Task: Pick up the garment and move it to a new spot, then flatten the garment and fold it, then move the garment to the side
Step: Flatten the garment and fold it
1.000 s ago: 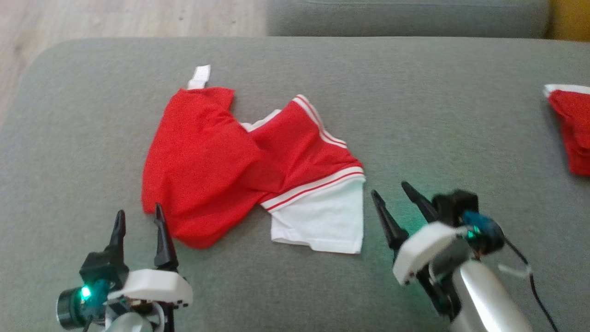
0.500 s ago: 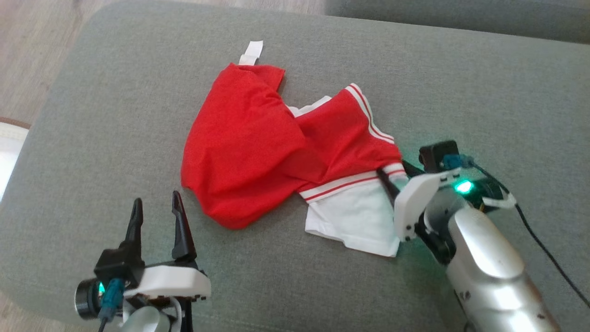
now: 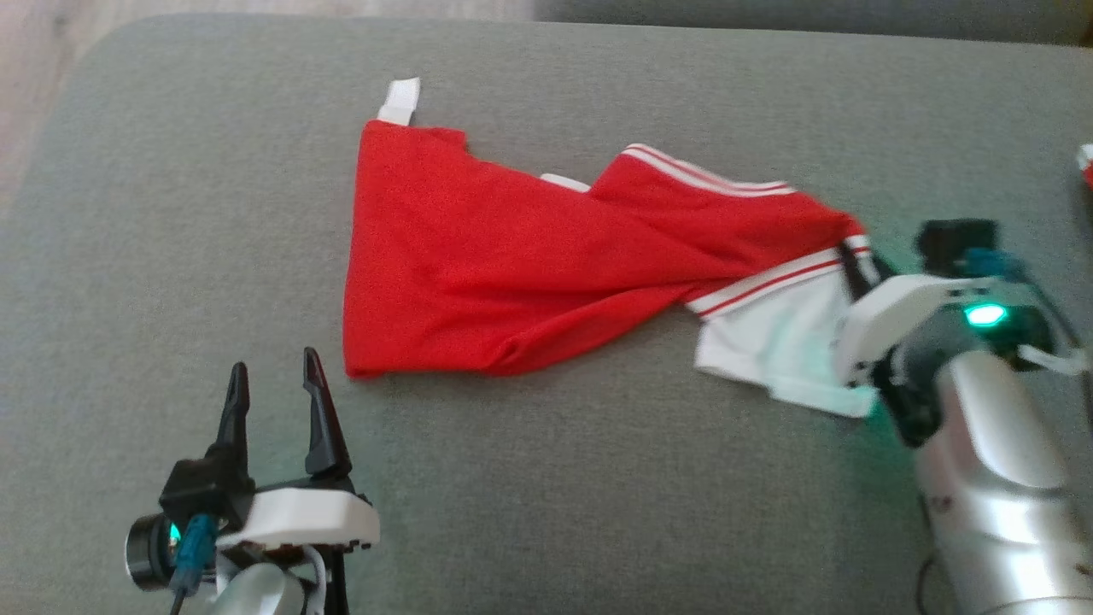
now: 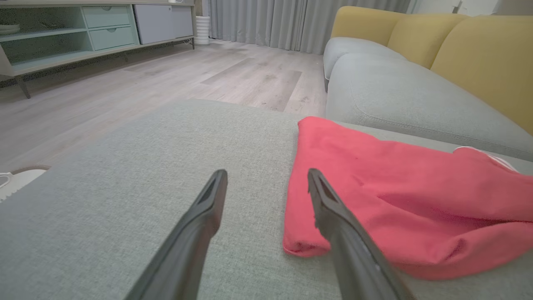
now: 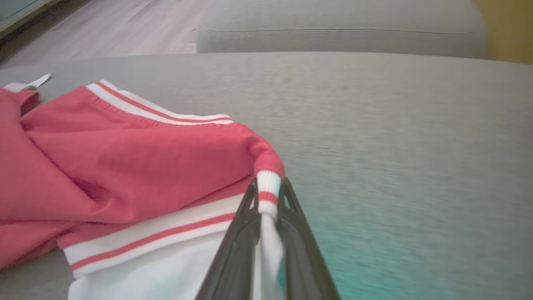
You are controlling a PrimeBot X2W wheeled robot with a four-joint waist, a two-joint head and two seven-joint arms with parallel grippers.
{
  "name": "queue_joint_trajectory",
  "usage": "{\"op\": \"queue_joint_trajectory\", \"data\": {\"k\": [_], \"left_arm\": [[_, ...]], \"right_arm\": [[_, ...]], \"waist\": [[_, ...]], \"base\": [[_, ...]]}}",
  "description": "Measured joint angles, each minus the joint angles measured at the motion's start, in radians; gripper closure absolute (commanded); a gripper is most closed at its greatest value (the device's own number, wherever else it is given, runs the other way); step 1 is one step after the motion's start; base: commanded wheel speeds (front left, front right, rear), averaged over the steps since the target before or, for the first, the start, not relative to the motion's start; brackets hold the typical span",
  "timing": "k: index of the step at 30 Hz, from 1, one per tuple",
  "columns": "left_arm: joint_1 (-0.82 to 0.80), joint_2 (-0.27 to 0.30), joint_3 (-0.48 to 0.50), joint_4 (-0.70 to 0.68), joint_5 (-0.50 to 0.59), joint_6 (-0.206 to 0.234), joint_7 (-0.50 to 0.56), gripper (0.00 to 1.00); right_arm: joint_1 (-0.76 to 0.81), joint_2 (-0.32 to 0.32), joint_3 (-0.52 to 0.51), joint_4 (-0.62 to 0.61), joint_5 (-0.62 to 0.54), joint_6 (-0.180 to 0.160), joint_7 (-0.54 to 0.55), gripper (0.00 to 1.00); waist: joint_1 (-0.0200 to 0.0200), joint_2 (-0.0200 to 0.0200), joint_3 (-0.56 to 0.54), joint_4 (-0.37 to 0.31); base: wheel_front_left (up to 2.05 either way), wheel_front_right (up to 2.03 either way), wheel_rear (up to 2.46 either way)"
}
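The garment (image 3: 529,256) is a red shirt with white, red-striped trim and a white panel, stretched out across the grey cushion (image 3: 598,512). My right gripper (image 3: 856,266) is shut on the garment's striped edge at its right end; the right wrist view shows that edge (image 5: 266,196) pinched between the two fingers. My left gripper (image 3: 271,389) stands open at the lower left, just below the garment's lower left corner, apart from it. In the left wrist view, the red cloth (image 4: 374,200) lies beside the right finger (image 4: 333,216), nothing between the fingers.
A second red and white cloth (image 3: 1084,162) peeks in at the right edge. Wooden floor (image 4: 166,79) lies beyond the cushion's left side. Another grey cushion (image 4: 395,96) with yellow backrests (image 4: 483,54) stands behind.
My right gripper closed on the garment's striped edge and pulled it rightward, stretching the bunched cloth out. The head camera shifted. The left gripper stayed open in place.
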Motion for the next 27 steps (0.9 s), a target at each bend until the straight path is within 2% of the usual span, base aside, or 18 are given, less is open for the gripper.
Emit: {"op": "queue_joint_trajectory", "data": {"k": [6,11,12,13,14,20,27], "left_arm": [[-0.001,0.003,0.0,-0.006,0.0,-0.002,0.0,0.0],[-0.004,0.005,-0.004,-0.005,0.0,-0.015,0.002,0.0],[-0.005,0.005,-0.006,-0.005,0.0,-0.019,0.003,0.0],[-0.007,0.005,-0.007,-0.003,0.0,-0.019,0.003,0.0],[-0.009,0.005,-0.009,-0.003,0.0,-0.02,0.004,0.0],[-0.021,0.016,-0.018,0.001,0.0,-0.028,0.016,0.0],[-0.039,0.027,-0.07,0.032,-0.01,-0.088,0.072,0.0]], "right_arm": [[0.113,-0.022,-0.166,-0.112,-0.013,0.0,-0.007,1.0],[0.18,-0.012,-0.216,-0.179,-0.017,0.0,-0.007,1.0],[0.19,-0.007,-0.216,-0.194,-0.017,0.0,-0.007,0.82],[0.198,-0.002,-0.214,-0.21,-0.017,0.0,-0.008,0.51],[0.206,0.003,-0.214,-0.227,-0.016,0.0,-0.016,0.0],[0.245,0.027,-0.199,-0.341,-0.005,0.0,-0.07,0.0],[0.332,0.044,-0.145,-0.509,-0.004,0.0,-0.117,0.0]], "waist": [[0.0,0.0,0.012,-0.049],[0.0,0.0,0.015,-0.065],[0.0,0.0,0.014,-0.068],[0.0,0.0,0.012,-0.071],[0.0,0.0,0.009,-0.073],[-0.0001,0.0,-0.018,-0.091],[-0.0002,0.0,-0.048,-0.115]], "base": [[0.0,0.0,0.0],[0.0,0.0,0.0],[0.0,0.0,0.0],[0.0,0.0,0.0],[0.0,0.0,0.0],[0.0,0.0,0.0],[0.0,0.0,0.0]]}}
